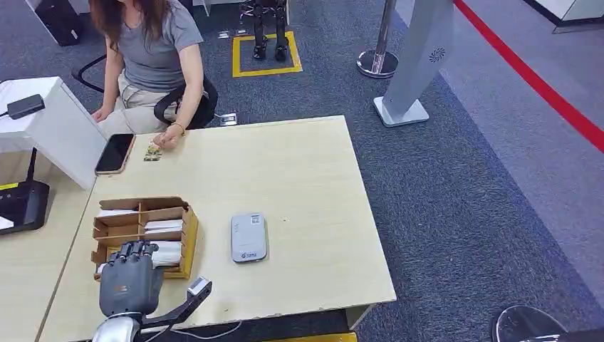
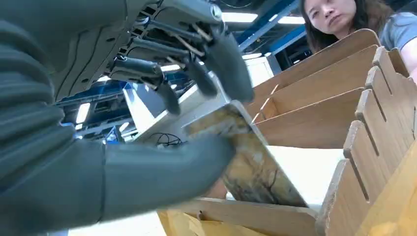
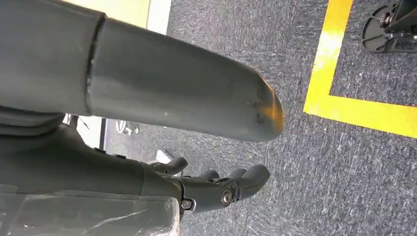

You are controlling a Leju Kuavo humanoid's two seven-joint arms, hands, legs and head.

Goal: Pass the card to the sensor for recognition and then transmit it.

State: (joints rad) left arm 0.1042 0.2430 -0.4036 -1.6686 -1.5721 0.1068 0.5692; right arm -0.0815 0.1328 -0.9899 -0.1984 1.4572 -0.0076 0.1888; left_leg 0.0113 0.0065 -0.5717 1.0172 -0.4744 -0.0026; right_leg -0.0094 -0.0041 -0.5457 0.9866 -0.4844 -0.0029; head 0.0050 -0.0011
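From the head view I start at the far left, where a white stand (image 1: 68, 132) carries a small dark device (image 1: 25, 106) and a black base (image 1: 23, 206) sits on the adjoining table. A person (image 1: 153, 53) sits at the far side of the light wooden table (image 1: 306, 185), one hand (image 1: 168, 137) resting on the top just beside a small patterned card (image 1: 152, 152), with a black phone (image 1: 115, 153) lying next to that card. Nearer to me, my left hand (image 1: 129, 278) is over the near end of the slotted wooden card box (image 1: 146, 231), fingers pointing into its compartments, where white cards (image 1: 164, 226) lie. In the left wrist view the thumb (image 2: 162, 172) and the dark fingertips (image 2: 231, 69) are spread apart near a marbled card, so I record the card as not pinched; it stands tilted, its lower edge still down inside a compartment, between the wooden dividers (image 2: 314, 105). To the right of my fingers, well apart from them, the grey sensor (image 1: 248, 237) lies flat on the table top. On the carpet beyond the table I note a yellow floor marking (image 1: 265, 53), a grey panel on a foot (image 1: 413, 60) and a red line (image 1: 541, 82). My right hand (image 3: 216, 189) hangs over grey carpet, fingers loosely extended and apart, holding nothing.
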